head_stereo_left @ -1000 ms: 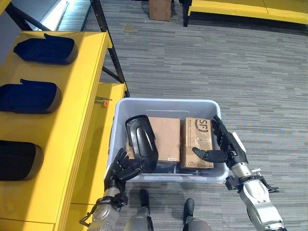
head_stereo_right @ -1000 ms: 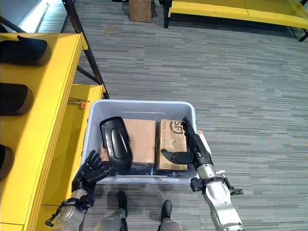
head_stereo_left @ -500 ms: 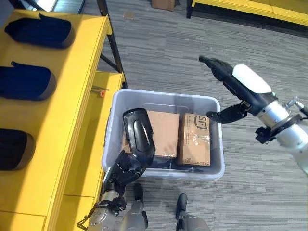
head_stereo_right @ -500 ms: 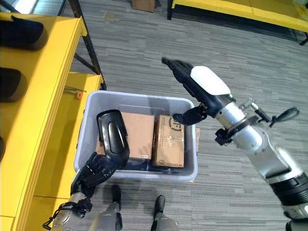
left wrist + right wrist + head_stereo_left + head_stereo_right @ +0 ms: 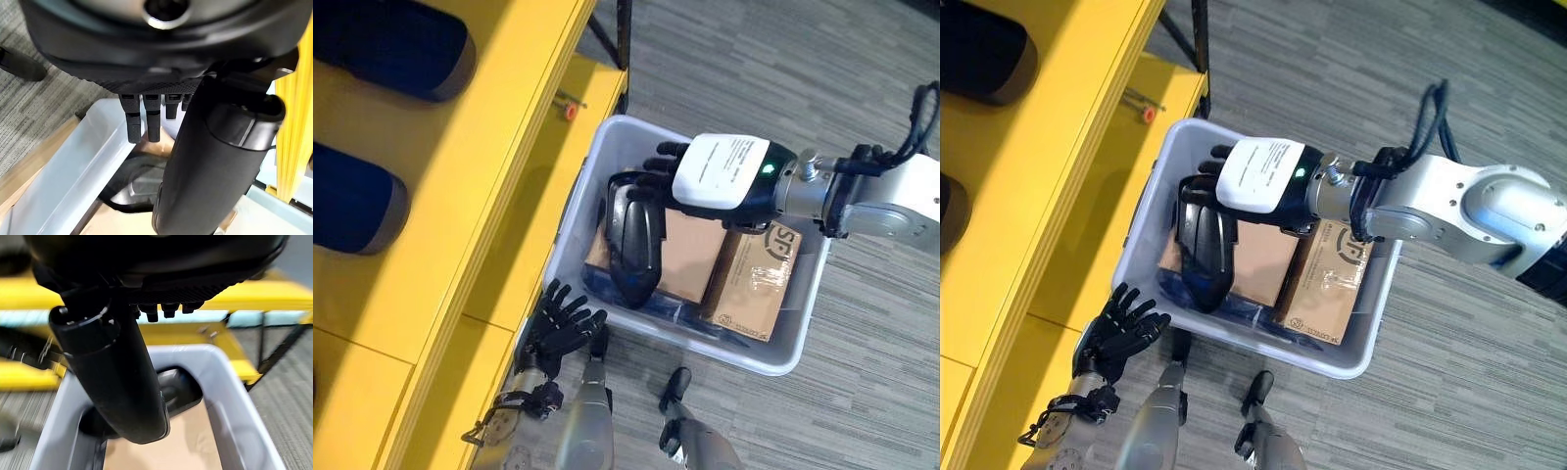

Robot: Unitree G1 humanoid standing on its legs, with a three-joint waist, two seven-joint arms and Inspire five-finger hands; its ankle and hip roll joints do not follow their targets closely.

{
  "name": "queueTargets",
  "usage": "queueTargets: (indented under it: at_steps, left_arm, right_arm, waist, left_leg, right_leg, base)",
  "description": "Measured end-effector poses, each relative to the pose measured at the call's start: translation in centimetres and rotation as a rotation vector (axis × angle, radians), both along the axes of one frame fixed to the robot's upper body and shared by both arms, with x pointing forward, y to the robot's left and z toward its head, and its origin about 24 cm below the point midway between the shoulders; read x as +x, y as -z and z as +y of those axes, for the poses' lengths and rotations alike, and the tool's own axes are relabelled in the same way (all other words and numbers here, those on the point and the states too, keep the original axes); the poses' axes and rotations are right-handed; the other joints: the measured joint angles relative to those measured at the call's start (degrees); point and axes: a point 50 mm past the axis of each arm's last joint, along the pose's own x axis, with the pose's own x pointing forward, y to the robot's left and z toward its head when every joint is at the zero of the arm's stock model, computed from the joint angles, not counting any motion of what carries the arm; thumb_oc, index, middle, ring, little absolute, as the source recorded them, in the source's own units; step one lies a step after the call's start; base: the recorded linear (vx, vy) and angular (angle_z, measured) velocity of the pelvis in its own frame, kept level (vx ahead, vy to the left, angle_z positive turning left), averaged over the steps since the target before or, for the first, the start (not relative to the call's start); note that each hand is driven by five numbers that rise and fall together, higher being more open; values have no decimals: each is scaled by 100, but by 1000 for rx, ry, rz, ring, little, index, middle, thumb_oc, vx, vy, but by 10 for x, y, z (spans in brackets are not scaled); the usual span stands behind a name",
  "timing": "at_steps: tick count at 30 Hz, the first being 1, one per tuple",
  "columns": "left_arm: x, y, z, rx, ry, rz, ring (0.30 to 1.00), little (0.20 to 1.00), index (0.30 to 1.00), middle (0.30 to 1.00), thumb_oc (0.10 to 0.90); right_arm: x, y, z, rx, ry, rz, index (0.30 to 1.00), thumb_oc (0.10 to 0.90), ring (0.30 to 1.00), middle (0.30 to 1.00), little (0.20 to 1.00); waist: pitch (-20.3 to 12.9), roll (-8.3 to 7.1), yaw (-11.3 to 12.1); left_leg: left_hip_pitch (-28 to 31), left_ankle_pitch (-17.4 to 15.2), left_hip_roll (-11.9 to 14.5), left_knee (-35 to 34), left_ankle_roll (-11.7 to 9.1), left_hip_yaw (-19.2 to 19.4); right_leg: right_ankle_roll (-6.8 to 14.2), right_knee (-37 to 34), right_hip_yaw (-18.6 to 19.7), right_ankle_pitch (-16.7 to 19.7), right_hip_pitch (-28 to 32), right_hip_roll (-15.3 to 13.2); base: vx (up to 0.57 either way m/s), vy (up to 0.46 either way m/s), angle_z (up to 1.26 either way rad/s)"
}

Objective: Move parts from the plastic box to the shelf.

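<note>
Right hand: the right hand reaches in over the grey plastic box from the far side, its white-backed palm above the upper end of the black moulded part; dark fingertips spread and fairly straight past the white cover, above the part's top edge. Whether they touch the part cannot be told.
Left hand: the left hand sits outside the near corner of the box, close to its wall, fingers splayed and straight, holding nothing.
Black moulded part: lies in the box along its shelf-side wall, long axis running from the far end toward the near end, leaning partly over the plain cardboard box.
Cardboard boxes: the plain one lies flat in the middle of the plastic box; a second printed cardboard box lies just beside it on the side away from the shelf.
Yellow shelf: the yellow shelf runs beside the plastic box, with dark blue padded parts resting on its upper level.
Lower ledge: a small orange-tipped object lies on the lower yellow ledge near the far corner of the box.
Floor: grey striped carpet around the box.
</note>
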Motion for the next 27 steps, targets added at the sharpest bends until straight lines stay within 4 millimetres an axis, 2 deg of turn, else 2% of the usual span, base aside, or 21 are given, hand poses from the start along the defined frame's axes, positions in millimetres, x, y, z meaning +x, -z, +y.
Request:
queueTargets:
  at_steps: [5, 6, 9, 15, 21, 22, 27]
  left_arm:
    - [7, -10, 3, 36, 8, -39, 1000, 1000, 1000, 1000, 900]
    - [7, -13, 5, 49, 13, -49, 1000, 1000, 1000, 1000, 900]
    - [12, -21, 5, 73, 33, -76, 1000, 1000, 1000, 1000, 900]
    - [21, -34, 3, 100, 70, -135, 1000, 1000, 1000, 1000, 900]
    - [22, -35, 4, 110, 72, -131, 1000, 1000, 1000, 1000, 900]
    - [22, -35, 5, 94, 65, -127, 1000, 1000, 1000, 1000, 900]
    - [21, -34, 8, 99, 57, -115, 1000, 1000, 1000, 1000, 900]
  right_arm:
    - [4, 0, 10, -72, -19, -26, 1000, 900, 1000, 1000, 1000]
    - [6, 1, 14, -74, -26, -22, 1000, 900, 1000, 1000, 1000]
    - [14, 2, 18, -80, -12, -23, 1000, 900, 1000, 1000, 1000]
    - [31, 3, 15, -111, 62, -29, 1000, 900, 1000, 1000, 1000]
    - [43, 7, 17, -110, 94, -14, 1000, 900, 1000, 1000, 1000]
    - [45, 13, 16, -109, 103, 3, 1000, 900, 1000, 1000, 1000]
    - [64, 22, 2, -119, 197, 11, 1000, 900, 1000, 1000, 1000]
  waist:
    - [149, -92, 30]
    - [189, -177, 84]
    - [231, -270, 126]
    - [301, -426, 343]
    - [328, -492, 470]
    - [332, -502, 491]
    - [349, -527, 703]
  left_leg:
    - [-114, 11, 11, 24, -16, -149]
    - [-122, 12, 14, 40, -18, -184]
    - [-251, 17, 46, 113, -26, -258]
    - [-584, 62, 65, 224, -91, -472]
    - [-686, 92, 56, 243, -137, -616]
    - [-711, 96, 53, 238, -142, -672]
    - [-852, 107, 39, 239, -154, -718]
  right_leg:
    - [-23, 1, -167, -26, -14, 39]
    - [-33, 0, -183, -37, -14, 77]
    - [-39, 0, -303, -47, -39, 103]
    - [-74, -1, -382, -73, -211, 179]
    - [-96, -2, -502, -115, -221, 213]
    - [-100, -4, -540, -128, -219, 230]
    - [-99, -1, -593, -128, -335, 233]
  base:
    - [-6, -47, 12]
    - [3, -48, 11]
    - [6, -25, 19]
    - [9, -18, 11]
    - [41, -13, 12]
    - [8, 7, 13]
    - [7, 16, 6]
